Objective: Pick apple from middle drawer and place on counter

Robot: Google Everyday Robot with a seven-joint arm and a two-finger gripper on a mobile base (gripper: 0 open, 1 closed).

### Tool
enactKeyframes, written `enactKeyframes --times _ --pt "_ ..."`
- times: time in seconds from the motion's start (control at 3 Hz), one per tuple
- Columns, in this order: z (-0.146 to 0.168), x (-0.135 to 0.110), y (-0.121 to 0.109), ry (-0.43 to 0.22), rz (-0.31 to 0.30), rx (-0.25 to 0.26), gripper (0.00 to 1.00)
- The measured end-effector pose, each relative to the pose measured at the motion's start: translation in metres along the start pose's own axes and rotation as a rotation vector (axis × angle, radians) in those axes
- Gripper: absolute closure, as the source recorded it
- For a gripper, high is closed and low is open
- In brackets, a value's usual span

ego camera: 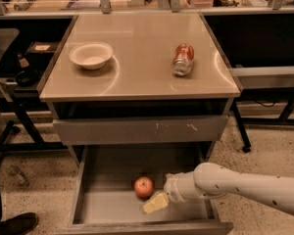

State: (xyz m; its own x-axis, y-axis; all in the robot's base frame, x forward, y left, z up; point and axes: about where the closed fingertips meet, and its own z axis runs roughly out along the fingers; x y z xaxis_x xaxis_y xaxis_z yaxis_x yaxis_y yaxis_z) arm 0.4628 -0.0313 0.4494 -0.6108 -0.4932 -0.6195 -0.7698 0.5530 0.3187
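Apple (143,186): small, round, red-orange, with a paler patch on top. It sits upright on the floor of the open drawer (108,207), near centre.

Drawer: grey metal, low side walls, standing open toward the near side.

Counter (137,53): glossy beige-tan square top, above and farther back.

Gripper (155,203): inside the drawer, just right of the apple and nearer; contact unclear.

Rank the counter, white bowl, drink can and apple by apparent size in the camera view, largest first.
1. counter
2. white bowl
3. drink can
4. apple
The gripper hangs in the open drawer, beside the apple.
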Motion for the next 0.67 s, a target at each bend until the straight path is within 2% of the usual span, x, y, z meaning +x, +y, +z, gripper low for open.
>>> enactKeyframes --times 0.67 --pt "0.043 0.003 0.001 -0.069 0.034 -0.023 0.0"
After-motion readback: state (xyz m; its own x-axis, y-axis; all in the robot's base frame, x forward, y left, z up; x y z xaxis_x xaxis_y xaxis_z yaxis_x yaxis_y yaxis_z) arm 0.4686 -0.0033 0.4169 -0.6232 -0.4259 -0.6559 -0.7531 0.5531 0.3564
